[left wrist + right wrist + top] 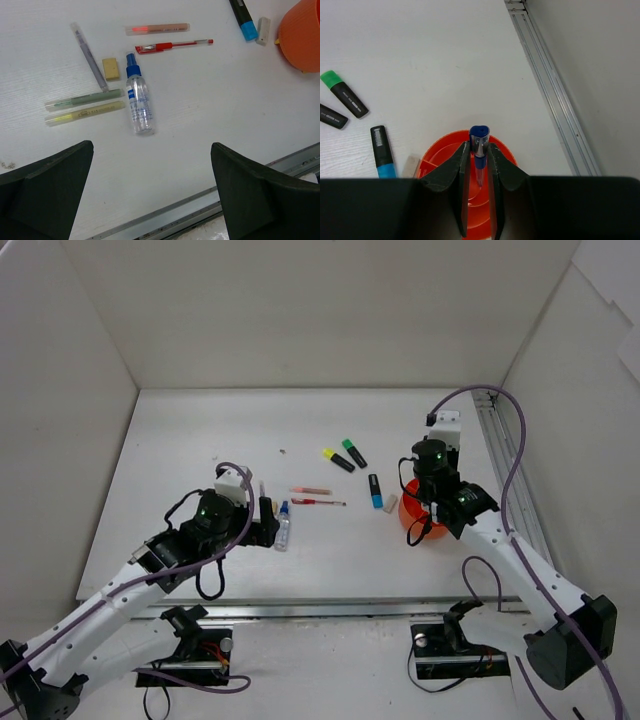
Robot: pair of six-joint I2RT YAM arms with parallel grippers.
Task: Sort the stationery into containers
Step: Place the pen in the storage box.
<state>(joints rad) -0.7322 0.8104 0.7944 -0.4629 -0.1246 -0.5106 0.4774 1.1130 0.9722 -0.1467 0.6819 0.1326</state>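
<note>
Inspection of surroundings only. A white counter [200, 430] is lying flat, its surface showing a faint grain. A back panel [320, 310] is standing along its far edge, a left panel [50, 400] and a right panel [590, 400] along the side edges. A metal rail [492, 420] is running down the right edge from the far right corner. A second rail [330, 607] is running along the near edge. A dark speck [283, 452] is sitting toward the far edge, roughly midway across.

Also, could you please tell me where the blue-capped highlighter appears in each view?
Top external: the blue-capped highlighter lies right of centre, just left of the orange pot.
Left wrist: the highlighter is at the top edge, right side, left of the pot.
Right wrist: highlighter lower left, beside the pot.
Shared landmark: the orange pot.
</note>
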